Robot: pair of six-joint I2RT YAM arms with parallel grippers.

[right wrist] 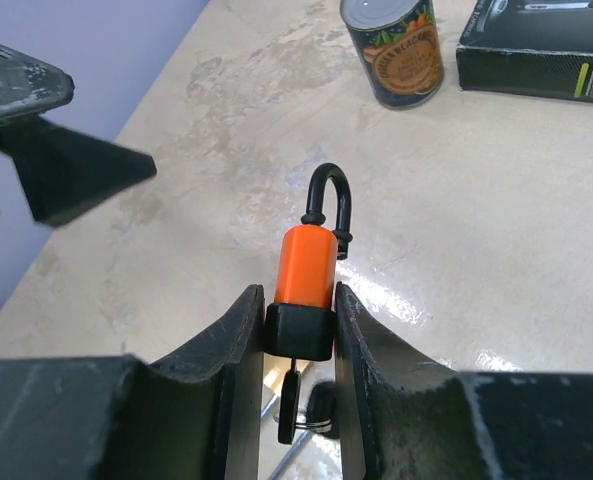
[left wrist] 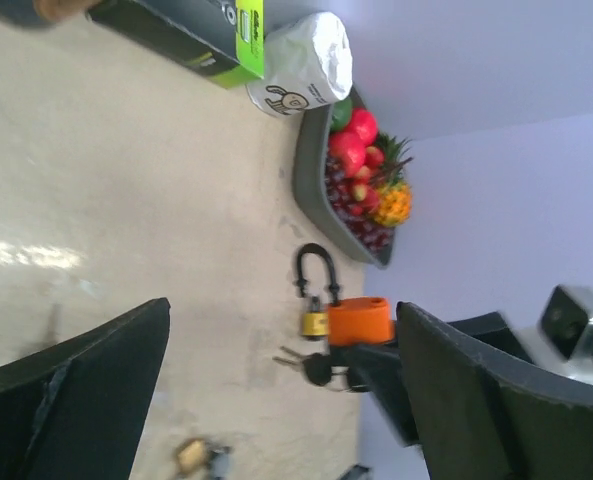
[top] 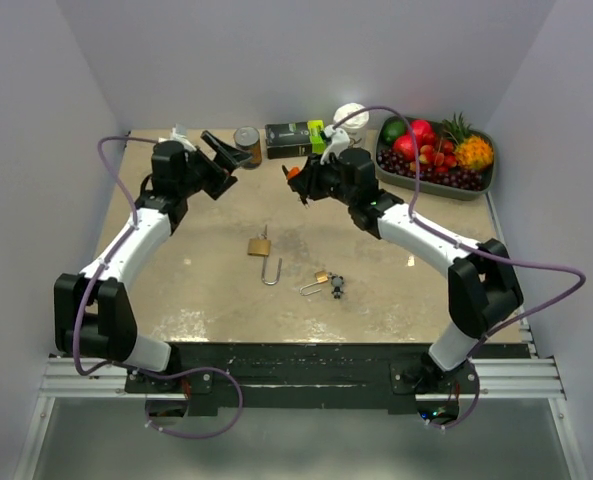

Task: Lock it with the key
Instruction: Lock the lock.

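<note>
The right gripper (right wrist: 298, 330) has its jaws pinching the orange padlock (right wrist: 308, 265) up off the counter (top: 196, 290) near its far edge, key (right wrist: 289, 398) dangling beneath, while the left gripper (left wrist: 281, 370) waits opposite with jaws spread wide and empty, so the locking turn looks yet to come.

A beige, stone-patterned tabletop (top: 196, 290) lay mottled and lightly scuffed. Plain, pale lavender walls closed it in on three sides: a back wall (top: 306, 60), a left wall (top: 26, 150) and a right wall (top: 566, 150). Soft, even light left bright glare patches (right wrist: 386, 295) on the tabletop. Silver metal rails (top: 81, 378) ran along the near edge, and a dull grey surface (top: 306, 445) lay below them.
</note>
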